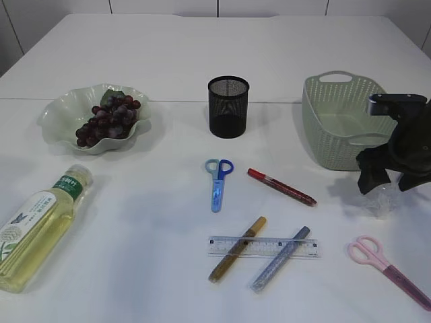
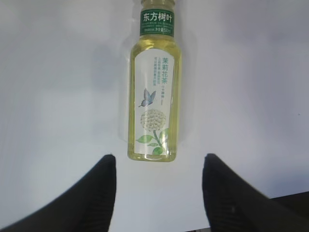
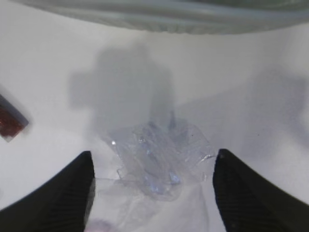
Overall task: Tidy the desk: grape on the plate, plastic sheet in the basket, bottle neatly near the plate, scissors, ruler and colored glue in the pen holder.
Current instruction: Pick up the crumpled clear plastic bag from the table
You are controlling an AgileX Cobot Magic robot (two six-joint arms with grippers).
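A purple grape bunch lies on the pale wavy plate at the left. The tea bottle lies on its side at the front left. In the left wrist view it lies just ahead of my open, empty left gripper. My right gripper is open and hovers over the crumpled clear plastic sheet, in front of the green basket. In the right wrist view the sheet lies between the open jaws. Blue scissors, pink scissors, a clear ruler and red, gold and silver glue pens lie on the table.
The black mesh pen holder stands at centre back and looks empty. The gold and silver glue pens lie across the ruler. The basket rim is close ahead of the right gripper, and the red glue's end shows at its left.
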